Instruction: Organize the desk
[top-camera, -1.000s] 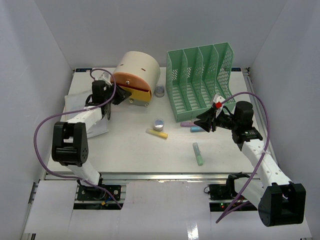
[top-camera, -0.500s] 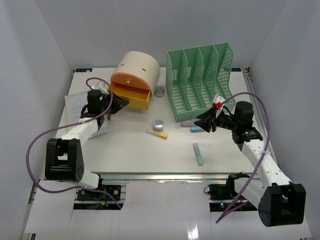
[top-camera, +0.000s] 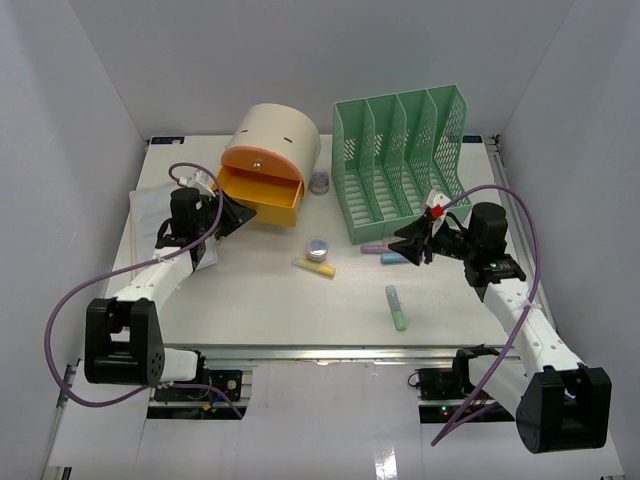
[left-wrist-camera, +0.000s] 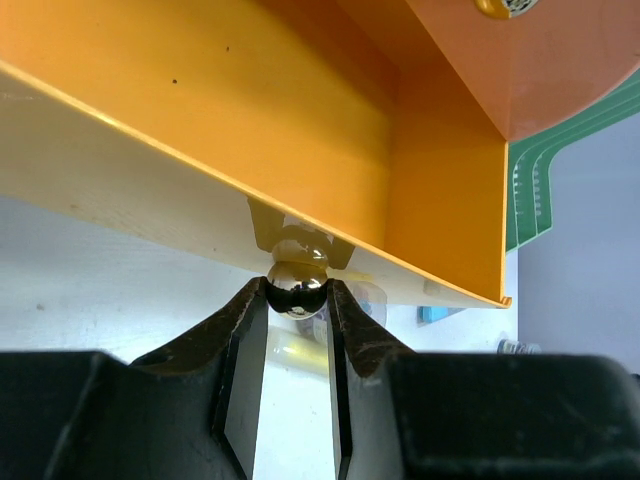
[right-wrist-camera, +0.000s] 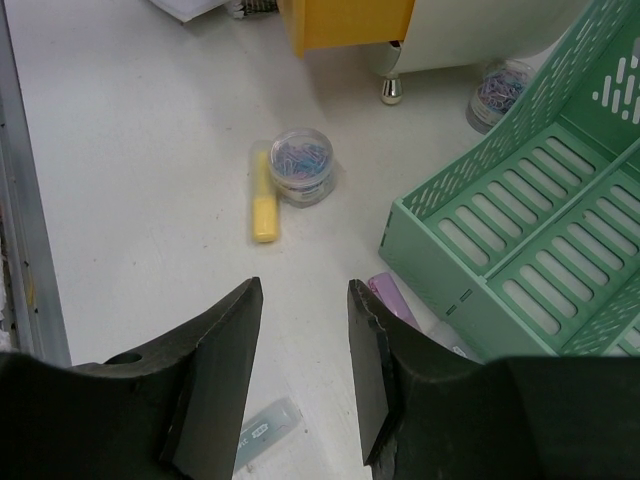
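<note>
From above, the desk fills the middle of the view, with its metal rail along the near edge by the arm bases. Toward the far left stands a cream drawer box with its orange drawer open. The left gripper is at the drawer's front. To the right stands a green file rack with four slots, and a small jar of paper clips sits between box and rack. A second clip jar lies nearer, just beside a yellow highlighter. A teal highlighter lies alone toward the front. The right gripper hovers by the rack's near corner, next to a purple marker and a blue marker.

In the left wrist view, the fingers are drawn close, pinching a shiny ball knob from both sides. The knob is fixed to the drawer's pale front face, and the orange interior shows above it.

In the right wrist view, the fingers stand apart with nothing between them, above bare desk. Ahead are the yellow highlighter and the clip jar. The rack is to the right, and the box's metal foot is beyond.
</note>
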